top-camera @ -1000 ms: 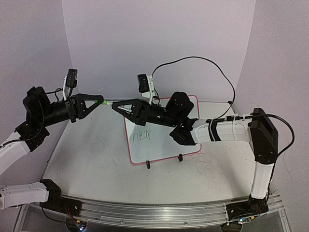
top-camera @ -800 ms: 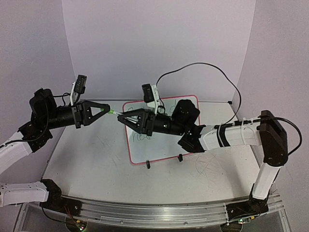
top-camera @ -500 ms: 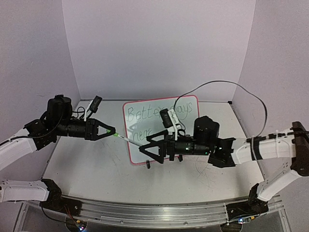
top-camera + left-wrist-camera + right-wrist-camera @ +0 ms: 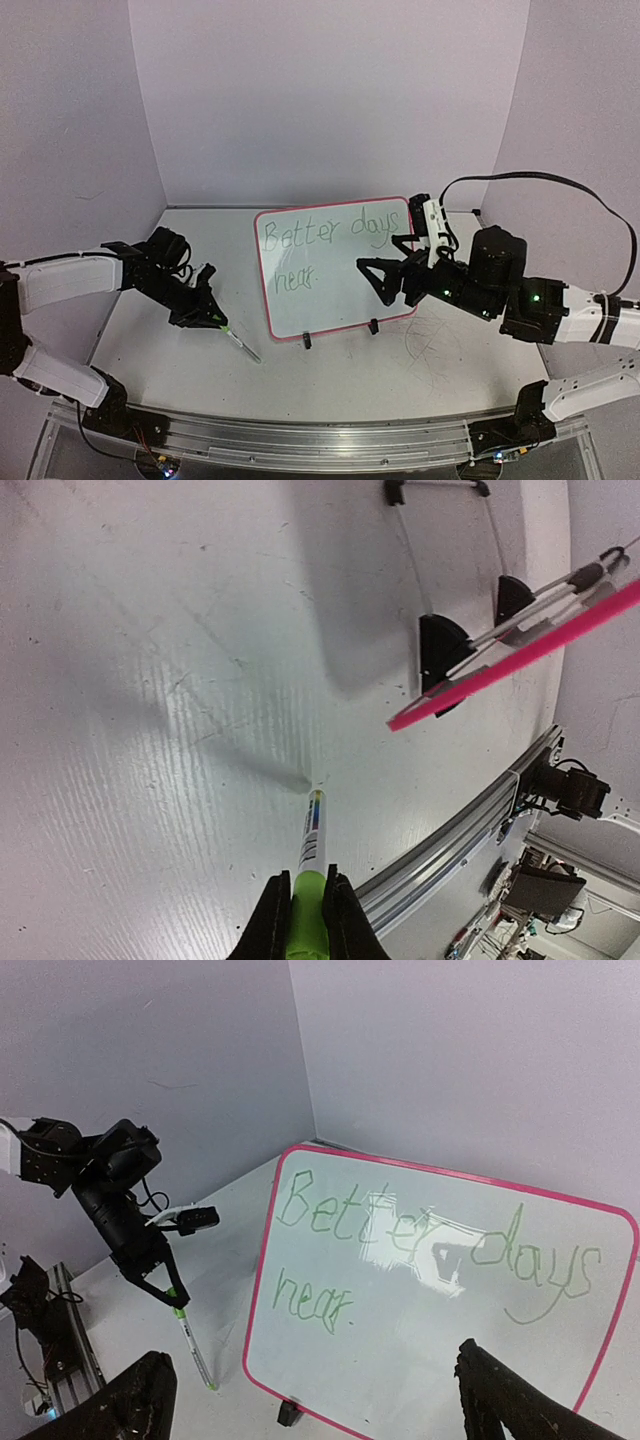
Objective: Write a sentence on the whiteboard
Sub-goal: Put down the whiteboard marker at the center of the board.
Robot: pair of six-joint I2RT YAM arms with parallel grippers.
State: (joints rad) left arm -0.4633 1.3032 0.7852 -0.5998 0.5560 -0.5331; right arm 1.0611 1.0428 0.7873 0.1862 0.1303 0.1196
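The whiteboard (image 4: 340,302), pink-rimmed, stands tilted on black feet at mid-table; it also shows as the whiteboard (image 4: 430,1360) and, edge-on, the whiteboard (image 4: 520,658). The sentence (image 4: 330,235) in green reads "Better days" with a shorter word below, clearest as the sentence (image 4: 400,1235). My left gripper (image 4: 213,321) is low, left of the board, shut on the green end of a marker (image 4: 241,346). The marker (image 4: 312,838) slants down with its far tip on the table, in the left gripper (image 4: 308,912). My right gripper (image 4: 377,280) hangs open before the board's right half, holding nothing; the right gripper (image 4: 310,1355) frames the board.
A metal rail (image 4: 320,440) runs along the near table edge. A black cable (image 4: 560,185) loops above the right arm. Purple walls close in the back and both sides. Faint scribble marks (image 4: 430,345) lie on the table right of the board's feet (image 4: 307,341).
The right gripper has opened, let go of the marker and pulled back to the right. The left arm has carried the marker down to the table left of the board.
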